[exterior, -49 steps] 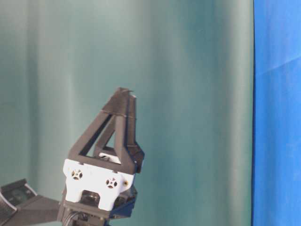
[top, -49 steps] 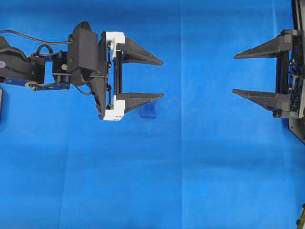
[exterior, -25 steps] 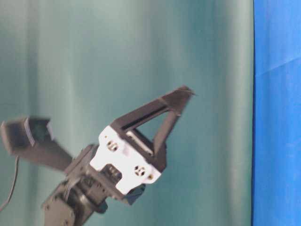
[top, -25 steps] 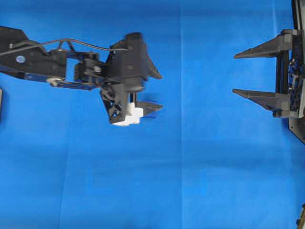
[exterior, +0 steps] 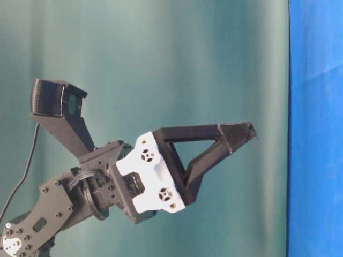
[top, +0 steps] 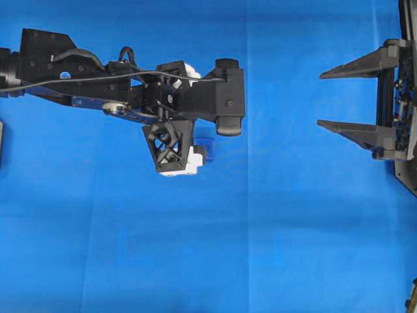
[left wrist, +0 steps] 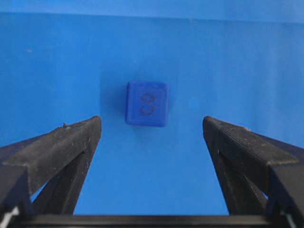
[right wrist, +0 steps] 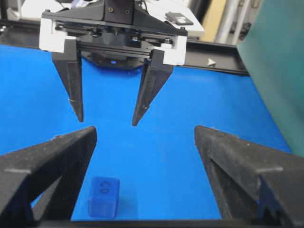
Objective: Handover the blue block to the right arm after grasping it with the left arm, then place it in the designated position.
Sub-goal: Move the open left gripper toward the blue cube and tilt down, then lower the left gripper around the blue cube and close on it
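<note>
The blue block (top: 206, 146) lies on the blue cloth, half hidden under the left arm in the overhead view. My left gripper (top: 176, 115), with white brackets, points down at the cloth and is open and empty. In the left wrist view the block (left wrist: 147, 103) sits on the cloth just beyond the gap between my open fingertips (left wrist: 151, 121), apart from both. My right gripper (top: 319, 101) is open and empty at the right edge. In its wrist view (right wrist: 145, 133) the block (right wrist: 104, 197) lies low left, with the left gripper (right wrist: 107, 121) hanging above the cloth behind it.
The blue cloth (top: 260, 248) covers the table. A green curtain (exterior: 161, 64) fills the table-level view behind the left gripper (exterior: 251, 130). A black rail and frame (right wrist: 213, 52) run along the far table edge.
The left arm has reached forward and tipped its gripper from level to pointing down over the block. Its jaws stayed open. The right arm has not moved.
</note>
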